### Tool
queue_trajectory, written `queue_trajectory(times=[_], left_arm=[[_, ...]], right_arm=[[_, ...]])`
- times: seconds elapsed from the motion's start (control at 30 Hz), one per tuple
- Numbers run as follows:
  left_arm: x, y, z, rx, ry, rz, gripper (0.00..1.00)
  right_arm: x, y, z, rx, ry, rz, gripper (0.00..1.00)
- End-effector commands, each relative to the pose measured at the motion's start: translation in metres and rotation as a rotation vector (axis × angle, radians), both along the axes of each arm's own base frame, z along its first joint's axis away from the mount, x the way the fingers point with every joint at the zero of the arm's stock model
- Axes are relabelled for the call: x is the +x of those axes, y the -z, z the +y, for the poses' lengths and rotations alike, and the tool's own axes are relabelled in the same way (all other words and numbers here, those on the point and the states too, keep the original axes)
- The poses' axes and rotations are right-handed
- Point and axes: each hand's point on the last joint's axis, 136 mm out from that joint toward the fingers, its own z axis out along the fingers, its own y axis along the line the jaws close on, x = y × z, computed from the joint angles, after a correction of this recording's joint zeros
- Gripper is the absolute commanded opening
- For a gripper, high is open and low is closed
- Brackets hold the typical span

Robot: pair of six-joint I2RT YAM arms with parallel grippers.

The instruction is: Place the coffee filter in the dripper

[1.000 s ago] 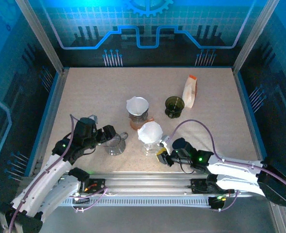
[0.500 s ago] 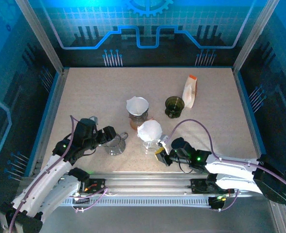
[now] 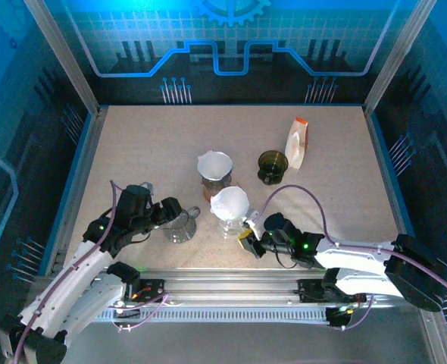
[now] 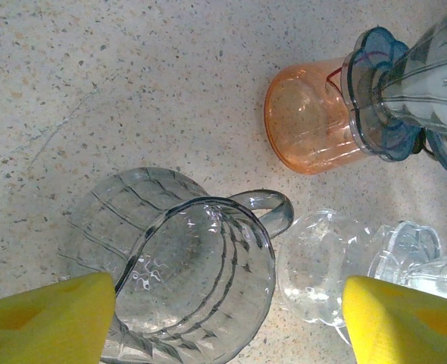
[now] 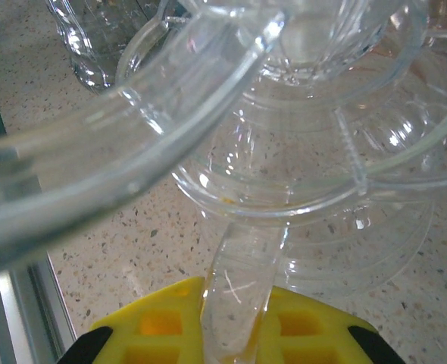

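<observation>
A white coffee filter (image 3: 229,202) sits in the cone of a clear glass dripper (image 5: 322,144) near the table's front middle. My right gripper (image 3: 247,236) is shut on the dripper's clear handle (image 5: 239,292), which stands pinched between the yellow fingers (image 5: 151,326). My left gripper (image 3: 176,220) is open just left of it, its yellow pads (image 4: 49,322) on either side of a clear ribbed glass pitcher (image 4: 193,280) without touching it. The dripper's base (image 4: 326,265) lies beside the pitcher.
A second filter in a blue-rimmed dripper (image 3: 214,165) stands on an orange cup (image 4: 307,121) just behind. A dark green cup (image 3: 272,165) and a white pouch with an orange top (image 3: 296,142) stand at the back right. A metal rail (image 3: 231,274) runs along the near edge.
My right gripper has closed on the dripper's handle and shifted a little left and away, and the dripper with its filter has slid the same way. The left arm has stayed put.
</observation>
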Motion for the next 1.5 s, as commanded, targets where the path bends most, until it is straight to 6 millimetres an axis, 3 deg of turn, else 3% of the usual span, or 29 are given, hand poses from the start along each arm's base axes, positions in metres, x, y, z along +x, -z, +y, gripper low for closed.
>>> queue_trajectory(times=[0.0, 0.23, 0.47, 0.77, 0.97, 1.1, 1.47], left_arm=[[-0.010, 0.008, 0.005, -0.016, -0.034, 0.043, 0.79], [-0.009, 0.016, 0.034, 0.004, -0.181, 0.058, 0.70], [0.025, 0.029, 0.055, 0.026, -0.305, 0.046, 0.69], [0.060, 0.050, 0.055, 0.035, -0.339, 0.041, 0.76], [0.049, 0.065, 0.060, 0.042, -0.355, 0.099, 0.68], [0.039, 0.069, 0.067, 0.048, -0.379, 0.100, 0.68], [0.023, 0.085, 0.056, -0.025, -0.359, 0.142, 0.67]], right_arm=[[0.006, -0.019, 0.019, 0.049, -0.040, -0.057, 0.15], [0.014, -0.019, 0.035, 0.061, -0.051, -0.058, 0.16], [0.021, -0.013, 0.047, 0.067, -0.055, -0.049, 0.16], [0.026, -0.010, 0.057, 0.063, -0.056, -0.043, 0.15], [0.030, -0.010, 0.068, 0.061, -0.064, -0.039, 0.16], [0.035, -0.010, 0.075, 0.060, -0.062, -0.040, 0.16], [0.045, -0.006, 0.095, 0.046, -0.050, -0.033, 0.17]])
